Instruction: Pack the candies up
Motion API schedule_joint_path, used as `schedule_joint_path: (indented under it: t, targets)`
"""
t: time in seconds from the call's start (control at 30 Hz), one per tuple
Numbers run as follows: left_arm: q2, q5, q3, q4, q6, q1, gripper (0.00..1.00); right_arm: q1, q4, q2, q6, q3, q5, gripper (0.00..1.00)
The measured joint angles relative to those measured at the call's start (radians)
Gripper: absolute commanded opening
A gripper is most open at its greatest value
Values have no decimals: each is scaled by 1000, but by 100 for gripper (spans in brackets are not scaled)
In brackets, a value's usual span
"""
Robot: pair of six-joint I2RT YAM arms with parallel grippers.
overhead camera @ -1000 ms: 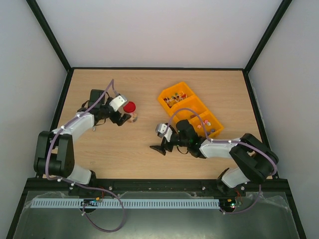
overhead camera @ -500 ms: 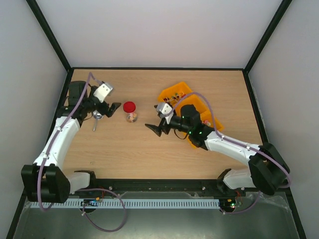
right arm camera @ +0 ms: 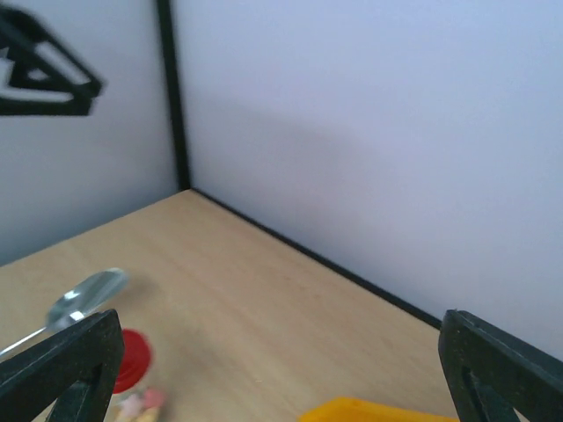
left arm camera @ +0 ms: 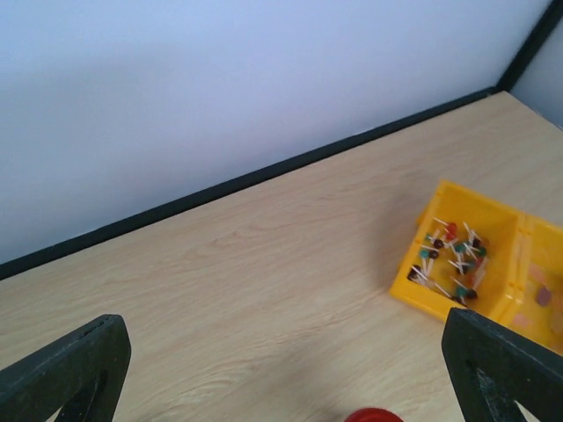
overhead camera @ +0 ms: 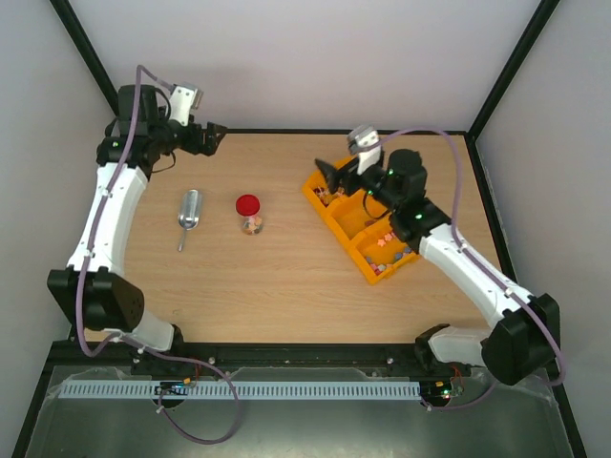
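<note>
A small clear jar with a red lid point(overhead camera: 248, 203) stands left of the table's middle, with pastel candies point(overhead camera: 252, 225) inside it. More candies point(overhead camera: 386, 244) lie in the near compartment of the yellow bin point(overhead camera: 331, 218). My left gripper point(overhead camera: 214, 136) is open and empty, raised by the back left corner. My right gripper point(overhead camera: 326, 173) is open and empty above the bin's far end. The left wrist view shows its wide-apart fingers point(left arm camera: 62, 378), the lid's edge point(left arm camera: 374, 415) and the bin point(left arm camera: 420, 292). The right wrist view shows the lid point(right arm camera: 134, 359) and blurred candies point(right arm camera: 141, 404).
A metal scoop point(overhead camera: 189, 215) lies on the table left of the jar, and it also shows in the right wrist view point(right arm camera: 84, 299). The bin's far compartment holds small stick sweets point(overhead camera: 331, 191). Black frame posts and white walls enclose the table.
Both arms have lifted away from the jar. The left swung up to the back left corner, leaving the scoop on the table. The right moved back over the bin's far end.
</note>
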Motion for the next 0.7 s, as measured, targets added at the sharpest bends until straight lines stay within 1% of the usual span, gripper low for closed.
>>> schedule_joint_path:
  t: [0.2, 0.3, 0.4, 0.57, 0.7]
  targets:
    - [126, -77, 148, -86, -69, 34, 100, -222, -138, -26, 87, 71, -11, 98]
    - [185, -118, 182, -121, -98, 82, 100, -372, -202, -31, 124, 72, -42, 99]
    - [220, -140, 174, -157, -114, 154, 100, -505, -250, -31, 138, 66, -70, 99]
    - [225, -167, 114, -172, -119, 266, 99, -716, -275, -28, 146, 1, -139, 99]
    - [211, -208, 4, -149, -105, 334, 100, -844, -303, -2, 146, -27, -190, 99]
